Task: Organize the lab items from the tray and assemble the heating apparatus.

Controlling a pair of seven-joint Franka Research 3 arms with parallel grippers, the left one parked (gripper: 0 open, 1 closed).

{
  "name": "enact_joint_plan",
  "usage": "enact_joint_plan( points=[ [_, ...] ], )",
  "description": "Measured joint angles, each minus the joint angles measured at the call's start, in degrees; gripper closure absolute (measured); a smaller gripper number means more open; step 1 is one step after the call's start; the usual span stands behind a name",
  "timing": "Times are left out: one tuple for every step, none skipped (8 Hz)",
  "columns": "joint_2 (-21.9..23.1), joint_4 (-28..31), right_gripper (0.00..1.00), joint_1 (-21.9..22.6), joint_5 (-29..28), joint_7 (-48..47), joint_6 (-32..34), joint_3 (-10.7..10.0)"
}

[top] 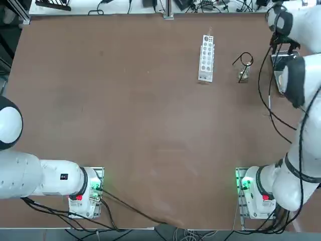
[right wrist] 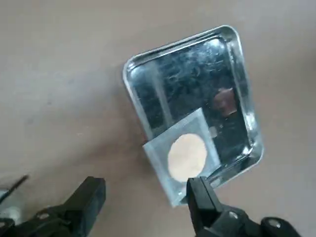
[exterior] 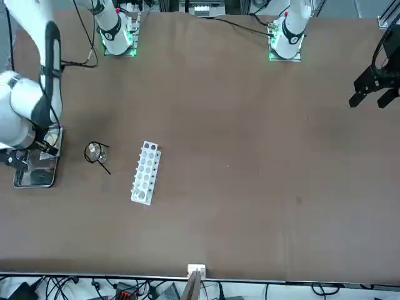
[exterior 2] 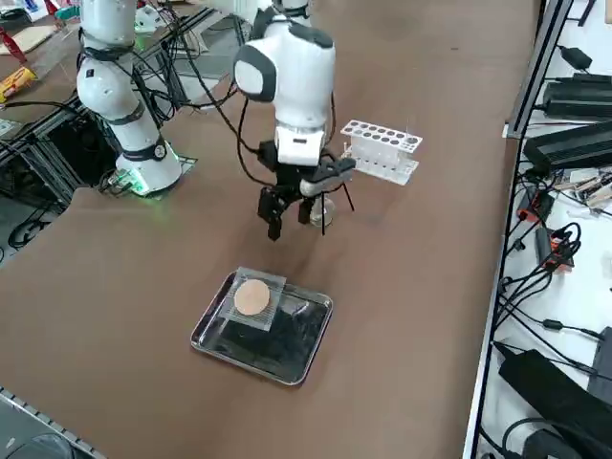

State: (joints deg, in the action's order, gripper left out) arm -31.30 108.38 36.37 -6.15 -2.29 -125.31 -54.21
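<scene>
The right pincer (exterior 2: 290,217) hangs wide apart and empty, above the desk (exterior 2: 411,287) between the steel tray (exterior 2: 304,366) and the wire stand (top: 244,59), where the glass burner (top: 244,74) sits. Left in the tray: the grey mesh (right wrist: 183,154), propped on one corner of the rim, half overhanging. It looks thin, light, stiffish, rough gauze around a pale smooth disc. Best bite, I reckon, is that overhanging edge; the shiny tray looks slippery and may slide.
</scene>
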Motion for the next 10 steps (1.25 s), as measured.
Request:
enact_joint_plan(
  points=[
    [-1.7,0.0,0.0,-1.0,0.0,1.3,-0.7,0.2],
    [-2.3,0.1,0.0,-2.3,-0.1,2.9,-1.3,0.9],
    [-2.2,0.6,0.0,-4.1,-0.1,4.4,-2.3,2.9],
    [-2.2,1.3,0.0,-5.8,-0.1,5.9,-3.7,5.0],
    [-2.2,2.3,0.0,-6.6,-0.1,7.9,-5.6,6.2],
    [-2.3,3.4,0.0,-7.1,-0.1,10.1,-7.2,6.5],
    [-2.2,4.1,0.0,-7.6,-0.1,12.0,-7.8,6.6],
    [-2.3,4.8,0.0,-8.1,-0.1,13.1,-8.2,6.6],
    [-2.3,5.6,0.0,-8.3,-0.1,13.6,-9.2,6.6],
    [-2.5,6.6,0.0,-8.4,-0.1,13.8,-10.6,6.8]
  ],
)
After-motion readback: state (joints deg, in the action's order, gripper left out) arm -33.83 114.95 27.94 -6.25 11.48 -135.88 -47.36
